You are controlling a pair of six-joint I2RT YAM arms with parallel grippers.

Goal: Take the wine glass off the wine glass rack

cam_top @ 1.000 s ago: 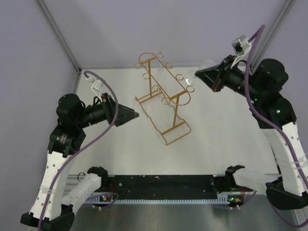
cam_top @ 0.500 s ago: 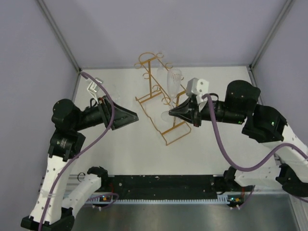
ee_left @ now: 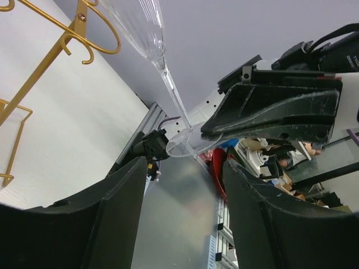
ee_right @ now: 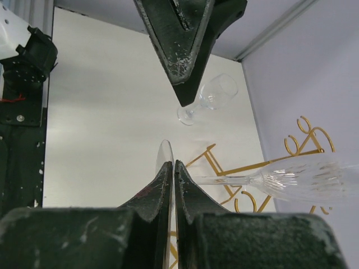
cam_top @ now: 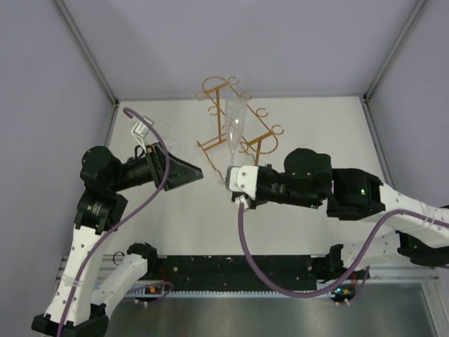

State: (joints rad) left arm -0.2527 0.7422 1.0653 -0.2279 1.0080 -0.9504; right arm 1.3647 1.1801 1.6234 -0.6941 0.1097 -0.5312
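- Wine glass (cam_top: 234, 119) aloft, tilted, bowl near wine glass rack (ee_left: 80, 18); foot pinched edge-on by right gripper (ee_right: 171, 165).
- Grip firmly; swing bowl clear of hooks.
- Left gripper (ee_left: 182, 168) spread beside foot.

Swings from back right to the rack's (ee_left: 82, 18) near side, carrying the glass (ee_right: 314, 179) along, foot pinched in right gripper (ee_right: 171, 165).

wine glass (cam_top: 235, 119): clear, ribbed, tilted, held by foot | wine glass rack (cam_top: 254, 142): gold wire, upright
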